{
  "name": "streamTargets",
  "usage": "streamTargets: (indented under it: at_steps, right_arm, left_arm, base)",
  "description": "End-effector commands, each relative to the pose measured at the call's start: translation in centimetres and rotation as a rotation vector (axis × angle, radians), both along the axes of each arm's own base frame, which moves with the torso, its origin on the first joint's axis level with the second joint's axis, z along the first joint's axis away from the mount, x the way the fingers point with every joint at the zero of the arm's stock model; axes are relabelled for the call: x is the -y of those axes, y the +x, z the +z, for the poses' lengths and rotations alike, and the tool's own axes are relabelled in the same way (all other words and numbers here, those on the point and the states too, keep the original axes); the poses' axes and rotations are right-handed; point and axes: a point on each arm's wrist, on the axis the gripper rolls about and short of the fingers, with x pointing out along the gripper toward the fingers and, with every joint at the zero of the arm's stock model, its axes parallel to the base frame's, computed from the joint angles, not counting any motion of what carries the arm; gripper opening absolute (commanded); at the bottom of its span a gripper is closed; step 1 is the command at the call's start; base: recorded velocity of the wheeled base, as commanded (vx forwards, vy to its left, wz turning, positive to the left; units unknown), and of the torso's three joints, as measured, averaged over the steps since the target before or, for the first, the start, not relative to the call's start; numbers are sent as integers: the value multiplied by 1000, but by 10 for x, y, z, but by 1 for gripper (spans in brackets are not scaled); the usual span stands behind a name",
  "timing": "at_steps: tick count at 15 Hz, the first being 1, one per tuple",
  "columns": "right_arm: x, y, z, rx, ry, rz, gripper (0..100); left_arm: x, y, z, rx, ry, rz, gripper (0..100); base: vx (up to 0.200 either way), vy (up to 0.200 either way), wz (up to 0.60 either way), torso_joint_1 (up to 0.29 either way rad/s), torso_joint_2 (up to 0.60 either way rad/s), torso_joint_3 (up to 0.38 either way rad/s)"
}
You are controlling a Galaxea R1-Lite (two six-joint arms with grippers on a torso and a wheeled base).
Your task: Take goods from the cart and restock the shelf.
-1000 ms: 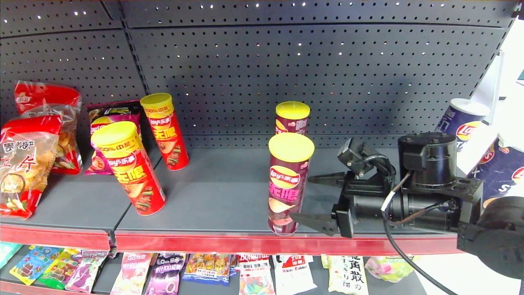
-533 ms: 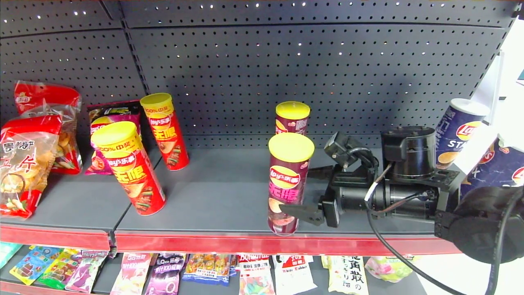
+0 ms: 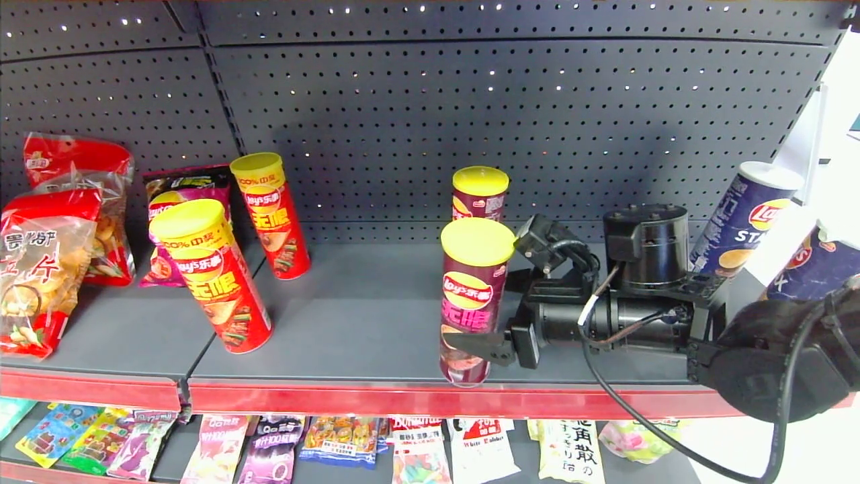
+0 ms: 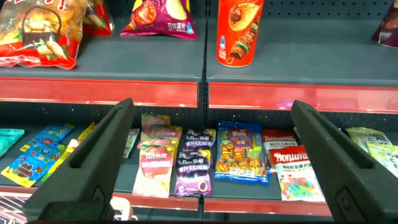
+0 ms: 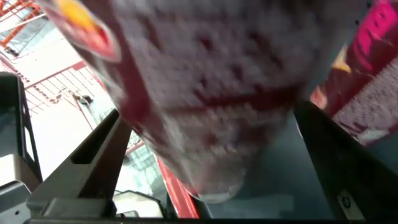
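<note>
Over the last second the right pincer (image 3: 478, 310) has slid along the shelf (image 3: 363, 316), fingertips first. It started just short of the purple can (image 3: 476, 269), and now it straddles it. The near finger crosses the can's lower front and the far finger passes behind it. In the right wrist view the can sits in the gap, with both fingers spread and standing off its sides, so nothing is pinched yet. The can itself has not shifted. It stands upright with its yellow lid on, at the very front lip of the shelf.

We judge this to be a re-approach. The can is already on the shelf, so the pincer may be about to close on it and seat it farther back from the edge.

The left pincer (image 4: 212, 104) hangs spread wide and holds nothing. Ahead of its fingertips is the lower shelf (image 4: 249, 205), which holds flat sweet packets (image 4: 239, 158) in a row.

The upper shelf holds these things:
- **Second purple can (image 3: 480, 191):** it stands beyond the right pincer's far finger.
- **Two red cans (image 3: 211, 275):** they stand well past its fingertips.
- **Snack bags (image 3: 40, 269):** they lie farther out the same way.
- **Blue can (image 3: 746, 215):** it stands back beside its wrist.

Every can is lidded, so we cannot see what is inside.
</note>
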Motion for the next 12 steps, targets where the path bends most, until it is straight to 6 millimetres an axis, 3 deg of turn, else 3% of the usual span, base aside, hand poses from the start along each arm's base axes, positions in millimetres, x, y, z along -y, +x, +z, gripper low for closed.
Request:
streamTargets:
  at_steps: [1, 5, 6, 12]
  right_arm:
    - [-5, 0, -1, 0, 0, 12, 100]
    - [-10, -1, -3, -2, -3, 27, 100]
    - [-11, 1, -3, 6, 3, 29, 0]
    - [-13, -1, -5, 13, 8, 36, 0]
  left_arm:
    - [0, 0, 0, 1, 0, 1, 100]
    - [0, 0, 0, 1, 0, 1, 100]
    - [0, 0, 0, 0, 0, 1, 100]
    - [0, 0, 0, 0, 0, 1, 100]
  base:
    - [0, 0, 0, 0, 0, 0]
    - [0, 0, 0, 0, 0, 0]
    - [0, 0, 0, 0, 0, 0]
    - [0, 0, 0, 0, 0, 0]
